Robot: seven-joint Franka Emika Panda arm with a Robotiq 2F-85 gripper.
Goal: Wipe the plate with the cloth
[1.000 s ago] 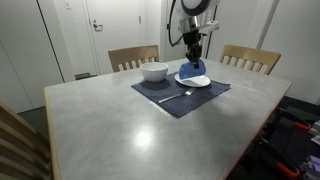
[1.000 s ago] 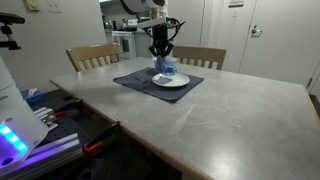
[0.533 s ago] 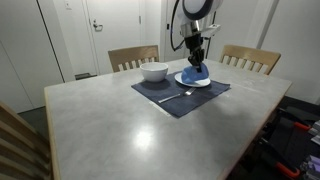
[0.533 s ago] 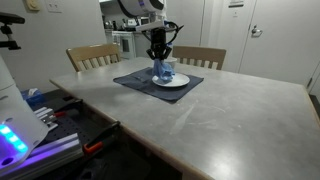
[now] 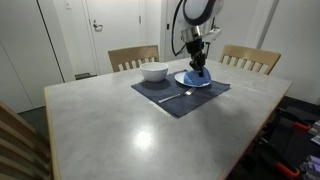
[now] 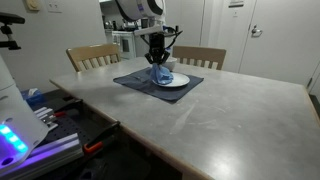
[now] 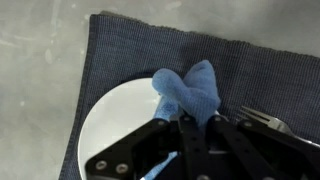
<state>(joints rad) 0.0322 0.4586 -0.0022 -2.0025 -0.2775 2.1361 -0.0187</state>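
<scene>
- Grey table (image 5: 120,135) in a room with pale doors behind it. Two wooden chairs (image 5: 133,57) stand at its far edge in both exterior views.
- Gripper (image 7: 188,122): enters the wrist view from the bottom edge, right of centre. The jaws are pressed together and pinch a gathered fold of the cloth (image 7: 190,90). In an exterior view the gripper (image 5: 197,61) points down at a tilt, above centre and a little to the right.
- Cloth: bright blue and bunched into a lump below the jaws. In both exterior views its lower part (image 6: 162,76) meets the plate (image 6: 174,83). In the wrist view it covers the plate's upper right rim. How firmly it presses cannot be told.
- Plate (image 7: 110,135): white and flat, filling the lower left of the wrist view. Most of its face is bare and shows no visible soiling.
- Mat (image 7: 130,50): dark navy, lying under the plate, with bare table beyond it at the left of the wrist view.
- Bowl (image 5: 154,72): white, on the mat just left of the plate and apart from it. A piece of cutlery (image 5: 175,96) lies on the mat nearer the camera.
- Step in hand (judged): the wiping stroke itself, with the cloth gripped and down at one edge of the plate.
- Next move (judged): sweep the cloth across the bare face toward the lower left of the wrist view. This calls for light downward pressure and the pinch kept closed. The stroke should be short enough that the plate does not slide on the mat or toward the bowl.
</scene>
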